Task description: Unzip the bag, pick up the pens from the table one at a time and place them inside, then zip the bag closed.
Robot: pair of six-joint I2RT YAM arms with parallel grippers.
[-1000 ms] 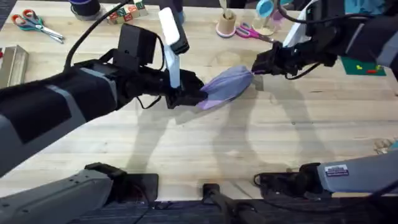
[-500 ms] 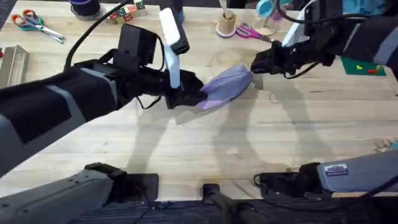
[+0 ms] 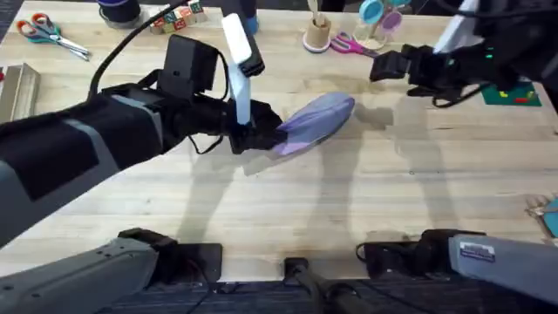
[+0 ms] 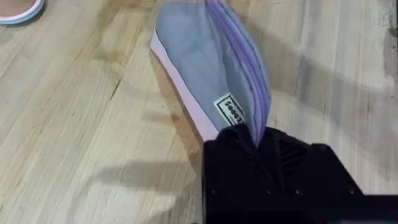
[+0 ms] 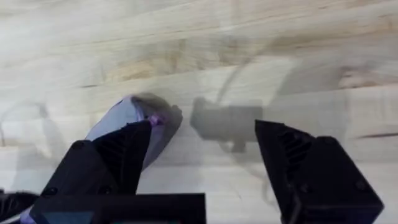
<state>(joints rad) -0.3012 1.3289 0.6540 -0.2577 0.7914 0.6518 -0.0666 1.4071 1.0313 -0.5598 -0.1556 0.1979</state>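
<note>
The lavender bag (image 3: 316,120) lies slanted on the wooden table (image 3: 349,201) at the centre. My left gripper (image 3: 261,135) is shut on the bag's near-left end; in the left wrist view the black fingers pinch the bag (image 4: 205,68) right by its small label, at the gripper (image 4: 258,140). My right gripper (image 3: 379,68) hovers beyond and to the right of the bag, apart from it. In the right wrist view it (image 5: 202,140) stands open with nothing between its fingers, and the bag's far tip (image 5: 127,118) lies on the wood below. The pens are out of view.
Orange-handled scissors (image 3: 44,30) lie at the back left, next to a metal tray (image 3: 17,87). Toy blocks (image 3: 179,17), a wooden spool (image 3: 316,35) and pink scissors (image 3: 349,44) line the back edge. A green card (image 3: 510,94) lies at the right.
My right gripper has let go of the bag's right tip, opened, and drawn back up and to the right. The left gripper still holds the bag's other end.
</note>
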